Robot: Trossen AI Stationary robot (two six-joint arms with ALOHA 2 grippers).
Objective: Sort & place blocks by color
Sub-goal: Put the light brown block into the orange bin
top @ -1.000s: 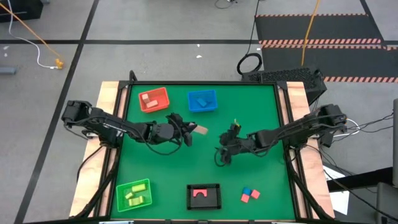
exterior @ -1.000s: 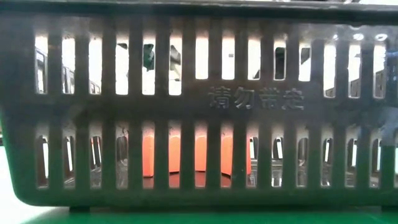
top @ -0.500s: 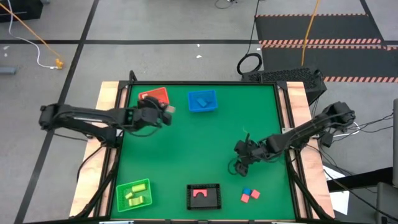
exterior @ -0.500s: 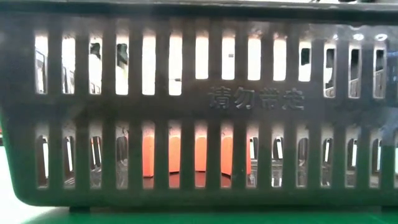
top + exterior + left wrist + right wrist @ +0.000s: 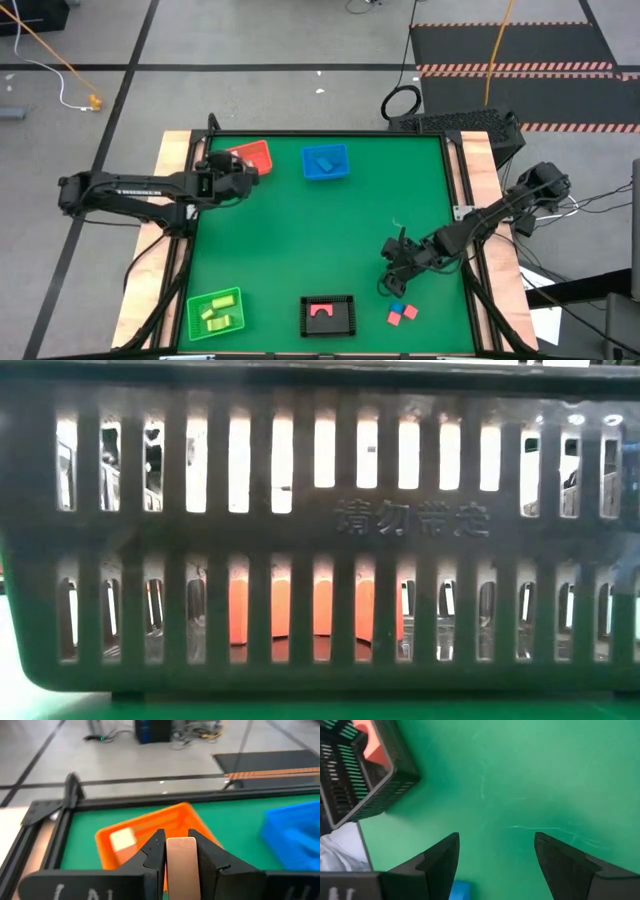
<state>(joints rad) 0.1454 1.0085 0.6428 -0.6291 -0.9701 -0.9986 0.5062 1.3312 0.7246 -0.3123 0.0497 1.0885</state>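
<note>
The left gripper (image 5: pixel 181 854), clamped on a tan block (image 5: pixel 181 862) just short of the red basket (image 5: pixel 145 832), should release only once above its interior, while the right gripper (image 5: pixel 496 856) hangs open near the loose blocks (image 5: pixel 403 314).

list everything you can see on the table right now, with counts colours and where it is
red basket: 1, red-orange, far left of the mat, a tan block inside
blue basket: 1, blue, far middle, a blue block inside
green basket: 1, yellow-green, near left corner, yellow-green blocks inside
black basket: 1, black, near middle, a red piece inside
loose blocks: 3, one blue and two red, touching, on the mat right of the black basket
held block: 1, tan, between the left gripper's fingers
green mat: 1, covers the table top
left gripper: shut on the tan block, at the red basket
right gripper: open, over the mat just by the loose blocks
</note>
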